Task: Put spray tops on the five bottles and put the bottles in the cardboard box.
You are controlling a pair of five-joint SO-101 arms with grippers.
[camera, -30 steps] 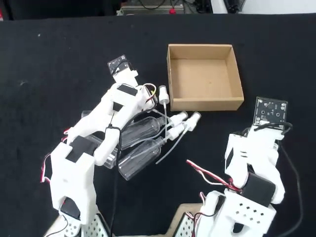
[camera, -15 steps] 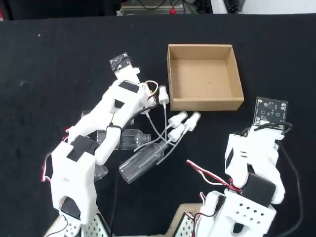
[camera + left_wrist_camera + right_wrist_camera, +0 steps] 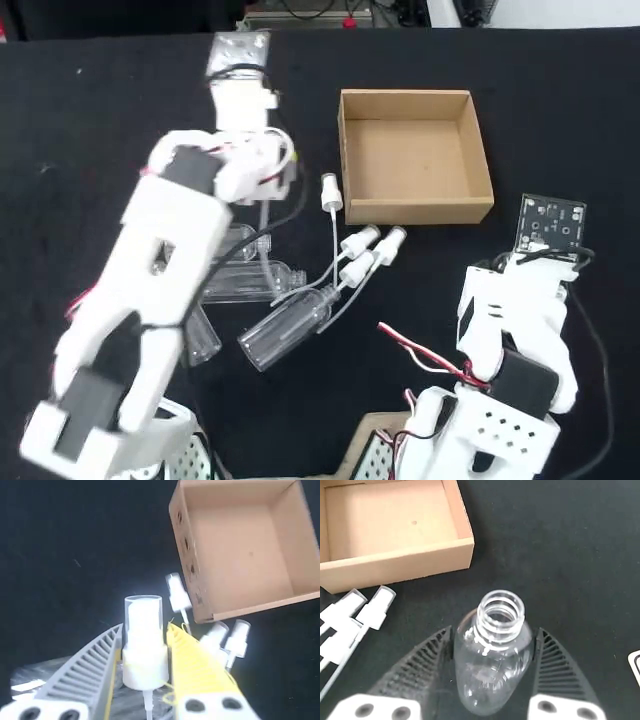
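In the left wrist view my left gripper [image 3: 144,627] is shut on a white spray top [image 3: 144,645] with a clear cap, held upright above the table. The cardboard box [image 3: 240,545] lies beyond it, with nothing inside. My right gripper [image 3: 494,630] is shut on a clear bottle [image 3: 492,665] whose open neck [image 3: 501,609] points up. From above, the left arm [image 3: 190,220] stands high at the left and the right arm [image 3: 520,310] is near the box [image 3: 415,155]. Several loose spray tops [image 3: 362,240] and clear bottles [image 3: 285,328] lie between them.
Another spray top [image 3: 331,192] lies close to the box's left wall. Thin dip tubes [image 3: 335,300] trail from the tops across the bottles. Red and white wires [image 3: 420,355] cross the cloth by the right arm's base.
The left arm rose and swung back toward the far left, uncovering the bottles under it. The right arm kept still.
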